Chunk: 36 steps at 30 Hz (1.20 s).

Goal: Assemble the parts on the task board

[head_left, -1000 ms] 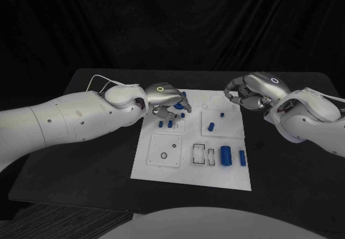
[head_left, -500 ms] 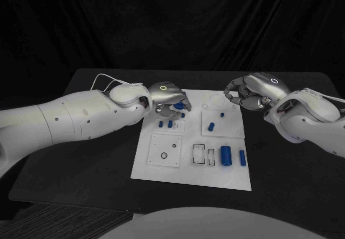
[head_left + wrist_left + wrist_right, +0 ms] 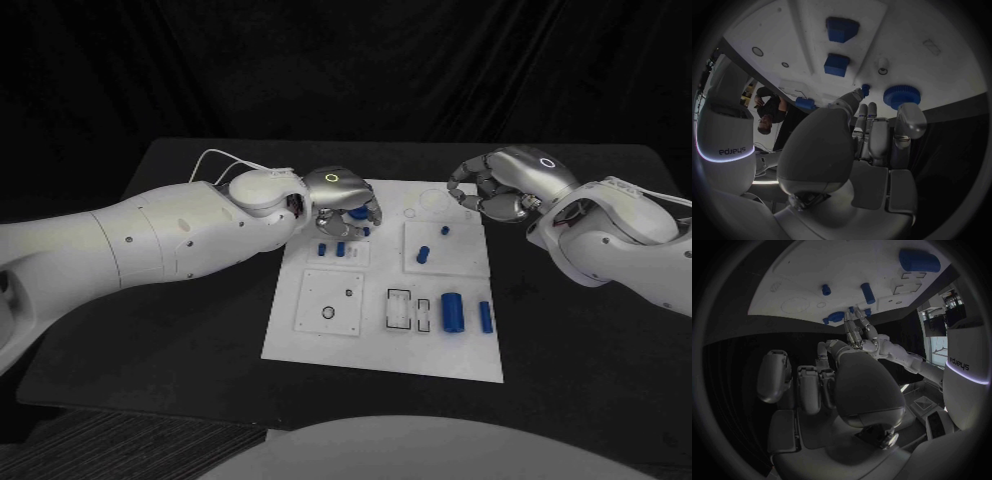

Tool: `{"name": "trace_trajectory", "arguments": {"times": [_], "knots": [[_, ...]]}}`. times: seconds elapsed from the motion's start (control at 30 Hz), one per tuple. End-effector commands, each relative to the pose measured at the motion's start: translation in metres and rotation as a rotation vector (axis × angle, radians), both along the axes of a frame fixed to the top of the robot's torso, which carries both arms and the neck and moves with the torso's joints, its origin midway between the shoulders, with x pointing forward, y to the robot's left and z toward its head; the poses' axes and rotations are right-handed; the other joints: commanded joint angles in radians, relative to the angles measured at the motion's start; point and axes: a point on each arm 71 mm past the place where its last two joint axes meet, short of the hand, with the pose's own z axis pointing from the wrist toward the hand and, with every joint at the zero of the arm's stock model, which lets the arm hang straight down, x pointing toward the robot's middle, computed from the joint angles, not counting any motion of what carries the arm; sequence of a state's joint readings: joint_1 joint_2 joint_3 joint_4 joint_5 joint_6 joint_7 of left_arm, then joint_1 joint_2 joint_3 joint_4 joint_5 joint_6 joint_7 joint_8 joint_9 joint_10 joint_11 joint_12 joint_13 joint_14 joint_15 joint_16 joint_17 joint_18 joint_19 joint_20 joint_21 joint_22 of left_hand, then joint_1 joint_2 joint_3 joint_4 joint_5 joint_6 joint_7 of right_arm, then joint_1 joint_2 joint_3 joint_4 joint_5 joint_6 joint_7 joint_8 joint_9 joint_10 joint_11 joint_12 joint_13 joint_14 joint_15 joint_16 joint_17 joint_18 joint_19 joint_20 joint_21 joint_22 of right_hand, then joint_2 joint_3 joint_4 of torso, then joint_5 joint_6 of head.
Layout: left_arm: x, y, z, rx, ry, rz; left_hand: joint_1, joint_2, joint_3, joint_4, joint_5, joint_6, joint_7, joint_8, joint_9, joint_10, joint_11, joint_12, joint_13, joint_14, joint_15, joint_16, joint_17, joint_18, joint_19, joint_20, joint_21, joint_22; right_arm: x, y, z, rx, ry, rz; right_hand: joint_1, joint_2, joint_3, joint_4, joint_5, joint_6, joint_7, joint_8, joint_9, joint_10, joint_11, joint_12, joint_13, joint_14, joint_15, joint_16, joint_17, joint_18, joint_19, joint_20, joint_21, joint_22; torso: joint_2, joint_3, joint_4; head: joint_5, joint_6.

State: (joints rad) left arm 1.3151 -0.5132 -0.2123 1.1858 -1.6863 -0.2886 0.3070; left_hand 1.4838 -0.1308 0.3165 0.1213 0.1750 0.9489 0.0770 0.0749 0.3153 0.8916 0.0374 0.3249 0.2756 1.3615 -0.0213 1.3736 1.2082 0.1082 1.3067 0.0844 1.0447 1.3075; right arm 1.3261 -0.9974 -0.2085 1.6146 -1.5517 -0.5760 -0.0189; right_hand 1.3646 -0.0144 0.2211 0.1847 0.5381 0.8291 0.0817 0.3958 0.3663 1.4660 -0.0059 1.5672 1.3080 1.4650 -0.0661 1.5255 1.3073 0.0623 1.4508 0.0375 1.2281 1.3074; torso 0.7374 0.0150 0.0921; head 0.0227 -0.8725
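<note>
The white task board (image 3: pixel 378 335) lies mid-table. My left hand (image 3: pixel 340 198) hangs over its far left corner, fingers pointing down beside a round blue gear (image 3: pixel 358 213) (image 3: pixel 900 95). One fingertip (image 3: pixel 911 116) is at the gear's edge and the thumb stands apart from it. I see nothing held. Two small blue blocks (image 3: pixel 332 249) (image 3: pixel 841 29) stand just nearer me. My right hand (image 3: pixel 498 190) hovers off the board's far right corner, fingers curled in on nothing. The right wrist view shows the gear (image 3: pixel 837 316) below the left hand's fingers (image 3: pixel 856 330).
A blue peg (image 3: pixel 426 253) and a smaller one (image 3: pixel 446 231) stand in the board's right panel. A thick blue cylinder (image 3: pixel 454 312) and a thin one (image 3: pixel 486 317) lie near the board's right edge, beside two empty rectangular slots (image 3: pixel 400 308). The black table (image 3: pixel 173 330) surrounds the board.
My left arm and hand have sunk slightly over the board's far left corner. The right hand and the parts have stayed put.
</note>
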Motion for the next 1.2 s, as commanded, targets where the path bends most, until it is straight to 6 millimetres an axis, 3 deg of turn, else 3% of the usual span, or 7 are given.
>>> {"name": "trace_trajectory", "arguments": {"times": [0.03,0.53,1.2], "knots": [[-0.0001,-0.002,-0.0031,0.017,0.018,0.003,-0.01,0.004,0.002,0.002,-0.006,0.013,0.0,0.002,-0.003,0.016,-0.004,-0.003,-0.001,-0.007,-0.002,-0.007,-0.002,-0.002,0.0,0.001,-0.004,0.122,0.0003,-0.0006,-0.0014,-0.003,0.006,-0.01,0.001,-0.005,0.004,0.001,0.003,0.009,0.0,0.003,0.001,0.105,-0.006,0.004,0.263,0.095,-0.008,0.003,0.224,0.007,0.004,-0.001,0.002,0.173,0.0,-0.0008,0.0003,-0.002,0.0],[-0.0002,-0.0034,-0.0093,0.022,0.03,0.005,-0.008,0.014,0.014,-0.01,-0.001,0.058,0.001,0.008,-0.006,0.084,-0.007,0.002,-0.004,-0.001,0.001,-0.004,-0.004,-0.004,0.009,0.001,0.003,0.125,0.0009,-0.0006,-0.0029,-0.003,0.015,-0.012,0.0,-0.006,0.005,0.001,0.005,0.009,0.001,0.003,0.001,0.105,-0.006,0.004,0.263,0.095,-0.008,0.002,0.223,0.007,0.004,-0.001,0.0,0.172,-0.001,-0.0004,0.001,-0.004,0.0],[-0.0018,-0.0058,-0.0126,-0.011,0.004,-0.012,0.04,0.046,0.038,-0.071,0.013,0.129,0.005,0.009,-0.013,0.207,-0.012,-0.02,-0.012,0.025,-0.004,0.0,-0.011,-0.014,0.05,-0.007,0.059,0.14,0.001,-0.0002,-0.0036,-0.007,0.022,-0.011,0.0,-0.006,0.006,0.0,0.006,0.009,0.001,0.003,0.002,0.105,-0.006,0.004,0.263,0.094,-0.008,0.0,0.221,0.008,0.002,-0.001,-0.003,0.171,0.001,-0.0015,0.0029,-0.01,0.0]]}}
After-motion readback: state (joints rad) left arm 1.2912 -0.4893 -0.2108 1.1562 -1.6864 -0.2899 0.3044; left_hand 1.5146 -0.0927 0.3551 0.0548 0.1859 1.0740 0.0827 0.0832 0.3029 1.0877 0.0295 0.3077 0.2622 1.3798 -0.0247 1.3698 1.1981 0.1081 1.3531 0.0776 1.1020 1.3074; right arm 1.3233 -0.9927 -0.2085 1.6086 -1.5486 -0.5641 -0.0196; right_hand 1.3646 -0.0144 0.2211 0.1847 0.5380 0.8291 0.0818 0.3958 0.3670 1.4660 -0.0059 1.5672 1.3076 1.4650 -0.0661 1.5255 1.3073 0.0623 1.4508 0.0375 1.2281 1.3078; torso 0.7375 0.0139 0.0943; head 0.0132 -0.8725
